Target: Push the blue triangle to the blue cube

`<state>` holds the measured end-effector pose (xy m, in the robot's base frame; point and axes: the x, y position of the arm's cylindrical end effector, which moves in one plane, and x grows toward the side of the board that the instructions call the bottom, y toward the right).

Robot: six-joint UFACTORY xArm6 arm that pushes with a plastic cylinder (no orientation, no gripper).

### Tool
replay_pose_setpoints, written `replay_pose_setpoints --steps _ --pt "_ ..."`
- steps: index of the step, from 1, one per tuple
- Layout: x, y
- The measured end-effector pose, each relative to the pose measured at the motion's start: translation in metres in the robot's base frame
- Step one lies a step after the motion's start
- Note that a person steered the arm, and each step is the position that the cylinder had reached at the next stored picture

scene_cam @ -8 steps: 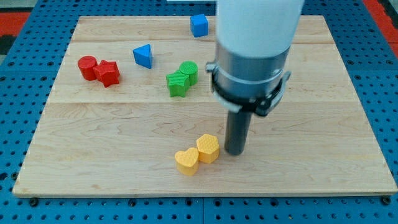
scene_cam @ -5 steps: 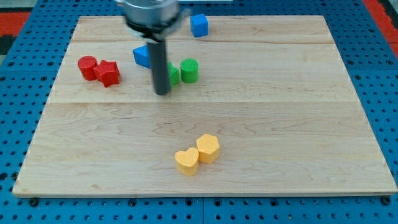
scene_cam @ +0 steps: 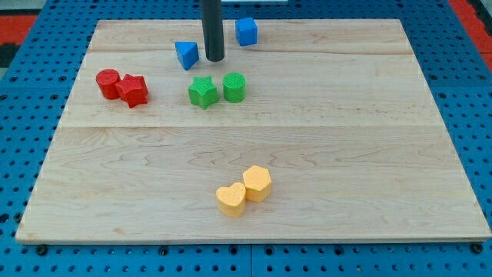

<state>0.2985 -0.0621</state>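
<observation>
My tip (scene_cam: 214, 59) is a plain dark rod with no fingers; its top is cut off by the frame. The glossy blue triangle (scene_cam: 187, 55) sits just at its 9 o'clock, the blue cube (scene_cam: 246, 31) at 1 o'clock, on the grained wooden board (scene_cam: 346, 138).

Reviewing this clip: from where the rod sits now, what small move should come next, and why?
Probably shift my tip round to the view's left of the blue triangle. Right now the tip stands between the triangle and the blue cube, so pushing from here would drive the triangle away from the cube. From the far side, a push toward the view's upper right looks right.
</observation>
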Motion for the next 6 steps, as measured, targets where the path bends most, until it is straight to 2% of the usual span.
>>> replay_pose_setpoints --steps 1,2,3,4,6 --pt "0.031 -0.047" --pt "-0.012 -0.127" --pt "-0.005 -0.050" --pt "0.001 -0.063" --pt "-0.041 0.023"
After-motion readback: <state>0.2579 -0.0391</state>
